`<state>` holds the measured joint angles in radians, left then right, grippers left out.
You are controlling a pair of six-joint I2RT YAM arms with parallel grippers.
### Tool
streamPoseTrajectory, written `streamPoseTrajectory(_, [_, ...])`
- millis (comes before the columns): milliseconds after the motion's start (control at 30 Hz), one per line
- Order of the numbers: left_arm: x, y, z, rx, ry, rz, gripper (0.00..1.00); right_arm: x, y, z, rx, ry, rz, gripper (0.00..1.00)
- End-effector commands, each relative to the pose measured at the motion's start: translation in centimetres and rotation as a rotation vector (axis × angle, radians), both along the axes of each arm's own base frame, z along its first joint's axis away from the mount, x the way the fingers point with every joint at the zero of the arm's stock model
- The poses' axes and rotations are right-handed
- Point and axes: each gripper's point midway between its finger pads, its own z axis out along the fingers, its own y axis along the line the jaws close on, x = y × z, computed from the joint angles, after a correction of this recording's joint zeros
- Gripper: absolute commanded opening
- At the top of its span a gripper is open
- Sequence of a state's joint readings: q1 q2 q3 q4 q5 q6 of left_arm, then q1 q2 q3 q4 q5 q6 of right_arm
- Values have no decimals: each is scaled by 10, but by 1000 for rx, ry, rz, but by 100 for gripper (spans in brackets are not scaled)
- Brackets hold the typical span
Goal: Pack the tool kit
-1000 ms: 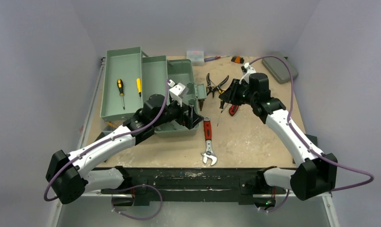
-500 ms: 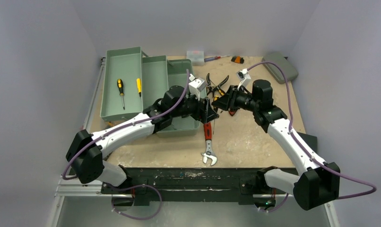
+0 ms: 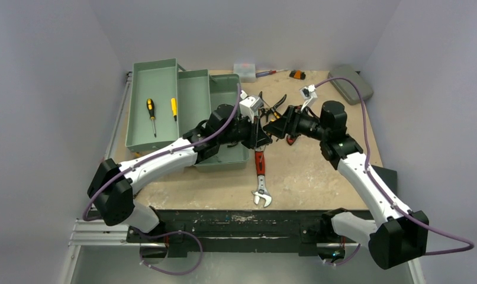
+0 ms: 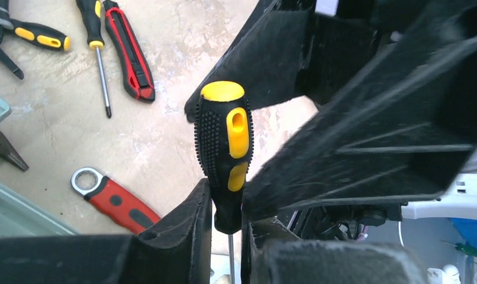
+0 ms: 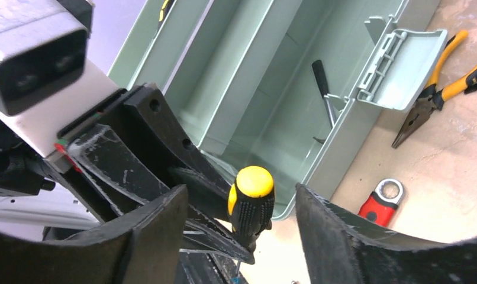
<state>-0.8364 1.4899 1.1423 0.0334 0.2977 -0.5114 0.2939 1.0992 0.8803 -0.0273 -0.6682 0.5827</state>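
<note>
The tool kit (image 3: 160, 77) lies open at the back left, a grey-green box with its trays folded out; the right wrist view looks into its inside (image 5: 254, 71). Both grippers meet in the air just right of the box. My left gripper (image 4: 227, 204) (image 3: 263, 135) is shut on the lower neck of a black-and-yellow screwdriver (image 4: 224, 142) (image 5: 251, 204), handle upward. My right gripper (image 5: 241, 200) (image 3: 276, 129) stands open around that handle, its fingers clear of it on both sides.
Two screwdrivers (image 3: 151, 112) lie in the far tray. On the table lie a red adjustable wrench (image 3: 260, 174), pliers (image 3: 271, 106), a red utility knife (image 4: 128, 53) and another screwdriver (image 4: 98, 53). A flat grey case (image 3: 350, 83) sits back right, a small clear box (image 3: 245, 71) at the back.
My left arm swung right from over the toolbox to the right gripper and shut on the screwdriver. The right gripper, which held it, has opened.
</note>
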Motion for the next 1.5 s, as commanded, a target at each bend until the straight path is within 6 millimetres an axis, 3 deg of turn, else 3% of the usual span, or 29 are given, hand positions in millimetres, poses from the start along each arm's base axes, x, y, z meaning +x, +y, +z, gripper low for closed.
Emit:
streamPoseTrajectory(0, [0,12,33,-4,-80,38,0,-4,-3,27,20,-102,-20,70])
streamPoseTrajectory(133, [3,41,33,80,-94,141,0,-1,-11,31,-1,-118,-77,79])
streamPoseTrajectory(267, [22,89,37,214,-100,332,0,4,-18,32,-26,-130,-130,89])
streamPoseTrajectory(433, [48,154,51,280,-38,519,0,8,-20,27,-32,-118,-148,90])
streamPoseTrajectory(800, [83,261,52,610,-51,859,0,15,-19,16,-42,-87,-155,89])
streamPoseTrajectory(867, [90,266,52,626,-64,881,0,16,-19,14,-47,-81,-161,89])
streamPoseTrajectory(1033, [107,257,32,601,1,854,0,20,-20,8,-53,-67,-176,89])
streamPoseTrajectory(1167, [115,254,17,607,57,840,10,27,-28,-3,-90,-34,-233,89])
streamPoseTrajectory(1233, [115,253,13,613,67,836,17,33,-41,-19,-149,23,-316,88])
streamPoseTrajectory(1333, [113,249,14,593,68,819,36,41,-59,-39,-228,81,-415,89])
streamPoseTrajectory(1467, [106,239,22,516,55,774,62,47,-64,-55,-265,132,-449,89])
